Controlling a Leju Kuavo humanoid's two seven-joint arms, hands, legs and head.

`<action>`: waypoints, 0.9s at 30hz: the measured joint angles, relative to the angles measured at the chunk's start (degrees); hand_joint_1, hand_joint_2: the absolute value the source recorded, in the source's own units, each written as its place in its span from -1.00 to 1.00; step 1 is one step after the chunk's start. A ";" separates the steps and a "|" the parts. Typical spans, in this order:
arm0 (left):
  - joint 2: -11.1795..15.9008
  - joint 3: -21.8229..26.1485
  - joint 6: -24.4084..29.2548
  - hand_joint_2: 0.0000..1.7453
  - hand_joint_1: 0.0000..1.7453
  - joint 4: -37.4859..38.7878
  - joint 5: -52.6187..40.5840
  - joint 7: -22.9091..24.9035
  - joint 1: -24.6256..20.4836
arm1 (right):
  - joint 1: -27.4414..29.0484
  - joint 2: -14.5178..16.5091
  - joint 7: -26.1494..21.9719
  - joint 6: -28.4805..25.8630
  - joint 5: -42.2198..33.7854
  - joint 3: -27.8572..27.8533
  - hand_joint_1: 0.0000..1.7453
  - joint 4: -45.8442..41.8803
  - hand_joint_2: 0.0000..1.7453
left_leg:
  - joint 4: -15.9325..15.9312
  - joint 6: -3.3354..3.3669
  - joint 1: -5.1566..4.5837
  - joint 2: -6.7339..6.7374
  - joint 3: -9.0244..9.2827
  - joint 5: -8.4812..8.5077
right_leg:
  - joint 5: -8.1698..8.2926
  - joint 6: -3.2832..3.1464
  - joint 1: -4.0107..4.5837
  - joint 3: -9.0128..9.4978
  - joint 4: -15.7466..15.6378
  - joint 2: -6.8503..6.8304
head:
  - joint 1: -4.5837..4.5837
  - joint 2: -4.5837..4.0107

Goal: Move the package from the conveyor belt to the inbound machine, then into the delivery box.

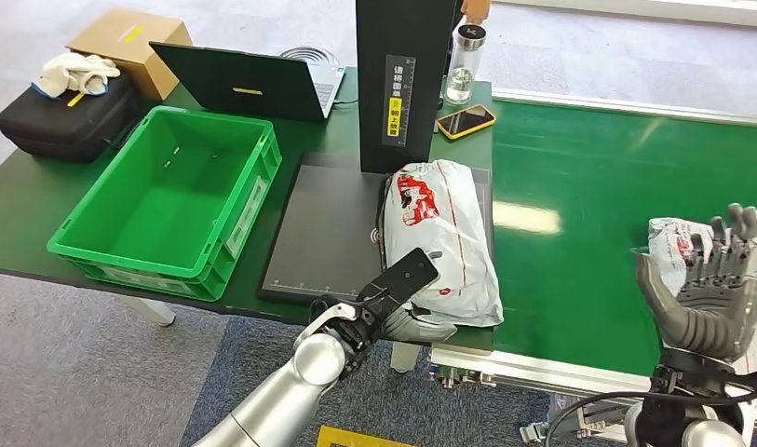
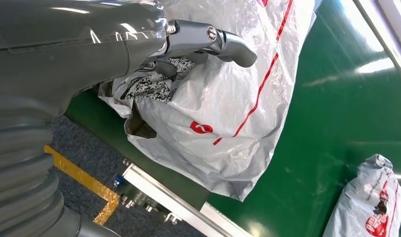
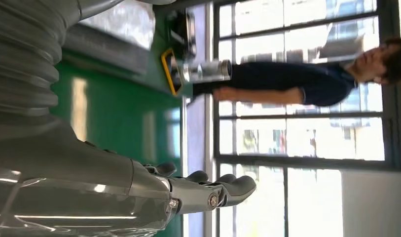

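Observation:
A large grey-white package with red print lies on the black plate of the inbound machine, in front of its dark column, its near end lying just short of the table edge. My left hand grips the crumpled near corner of that package, with the thumb laid over it and the dark fingers against the printed label. My right hand is raised above the green conveyor belt, fingers apart and holding nothing. Behind it a second, smaller package lies on the belt. The green delivery box stands empty to the left.
A laptop, a yellow-cased phone and a clear bottle sit at the back of the table. A black bag and a cardboard box stand far left. A person stands beyond the table.

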 joint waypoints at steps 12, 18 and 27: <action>-0.34 -0.98 -0.23 1.00 -1.00 0.76 0.08 0.26 -0.78 | 3.17 0.40 0.39 -2.66 3.75 -1.14 -1.00 -2.87 1.00 | 0.00 0.00 0.00 0.00 0.01 0.00 | 0.00 0.00 0.00 0.01 0.00 -0.01 | -0.01 0.00; -0.68 -1.29 -0.81 1.00 -1.00 1.15 0.36 0.34 -1.45 | 5.46 0.56 0.97 -2.58 3.62 -2.33 -1.00 -4.42 1.00 | 0.00 0.00 0.00 0.00 0.00 -0.01 | 0.00 0.00 0.00 0.00 0.00 0.01 | -0.01 0.00; -0.92 -1.71 -0.86 1.00 -1.00 1.69 0.52 0.28 -1.91 | 6.73 0.87 1.23 -2.17 3.61 -3.11 -1.00 -5.28 1.00 | 0.00 0.00 0.00 0.00 0.02 0.00 | 0.00 0.00 0.00 0.01 0.00 0.00 | -0.01 0.00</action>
